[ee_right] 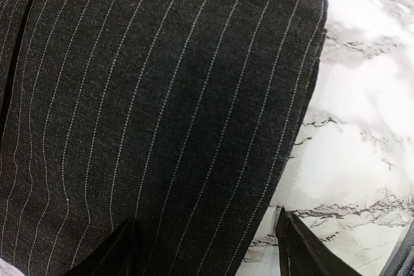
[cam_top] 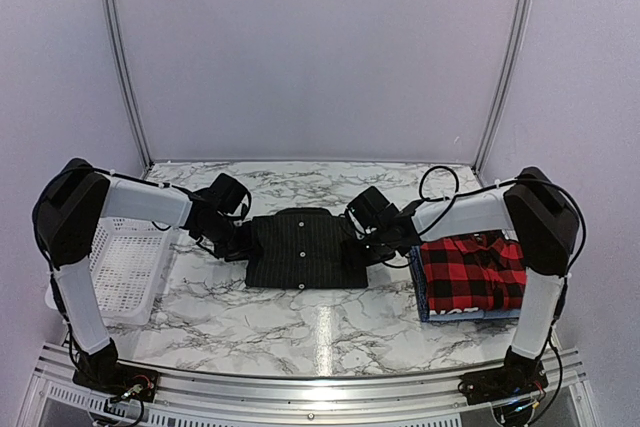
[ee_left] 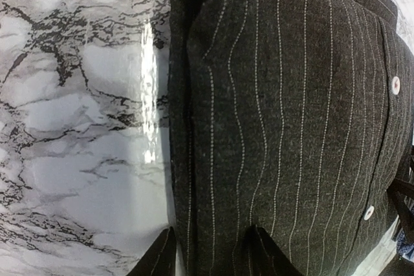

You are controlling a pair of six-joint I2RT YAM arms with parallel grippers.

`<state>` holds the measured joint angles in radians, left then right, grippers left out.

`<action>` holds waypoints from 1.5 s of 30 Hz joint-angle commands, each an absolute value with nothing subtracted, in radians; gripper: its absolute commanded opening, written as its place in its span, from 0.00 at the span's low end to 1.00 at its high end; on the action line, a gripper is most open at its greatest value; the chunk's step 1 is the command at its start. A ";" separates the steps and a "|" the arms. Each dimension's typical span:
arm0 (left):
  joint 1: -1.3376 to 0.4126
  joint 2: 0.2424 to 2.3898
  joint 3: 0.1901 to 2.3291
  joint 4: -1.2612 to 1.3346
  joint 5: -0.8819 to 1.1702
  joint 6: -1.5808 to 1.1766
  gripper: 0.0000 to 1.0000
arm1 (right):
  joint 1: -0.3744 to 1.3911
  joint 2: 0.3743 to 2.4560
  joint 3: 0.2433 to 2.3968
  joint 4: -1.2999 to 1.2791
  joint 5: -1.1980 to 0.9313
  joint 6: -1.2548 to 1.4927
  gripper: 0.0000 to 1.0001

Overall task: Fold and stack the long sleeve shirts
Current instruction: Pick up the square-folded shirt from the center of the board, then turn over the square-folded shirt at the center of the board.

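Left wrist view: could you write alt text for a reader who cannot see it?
A folded black pinstriped shirt fills the right two thirds of the frame, lying on a white marble table. At the bottom, the left gripper has its two dark fingertips apart, one on each side of the shirt's folded edge. Two white buttons show at the right.

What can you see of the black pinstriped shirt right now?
The black pinstriped shirt lies flat at the middle of the marble table, folded into a rectangle, collar at the far side, white buttons down the front. Woven-looking cloth, fine light stripes. The left gripper and right gripper each straddle a folded side edge, jaws open.
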<state>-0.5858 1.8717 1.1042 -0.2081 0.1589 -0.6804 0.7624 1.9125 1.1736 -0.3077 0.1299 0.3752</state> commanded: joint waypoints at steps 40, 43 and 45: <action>-0.394 1.620 1.142 -0.555 0.153 -0.408 0.00 | 0.816 1.992 1.375 -0.328 0.075 0.384 0.65; -0.391 1.616 1.144 -0.566 0.155 -0.402 0.00 | 0.841 2.049 1.440 -0.325 0.077 0.394 0.59; -0.384 1.613 1.147 -0.574 0.155 -0.396 0.00 | 0.857 2.078 1.465 -0.325 0.089 0.399 0.55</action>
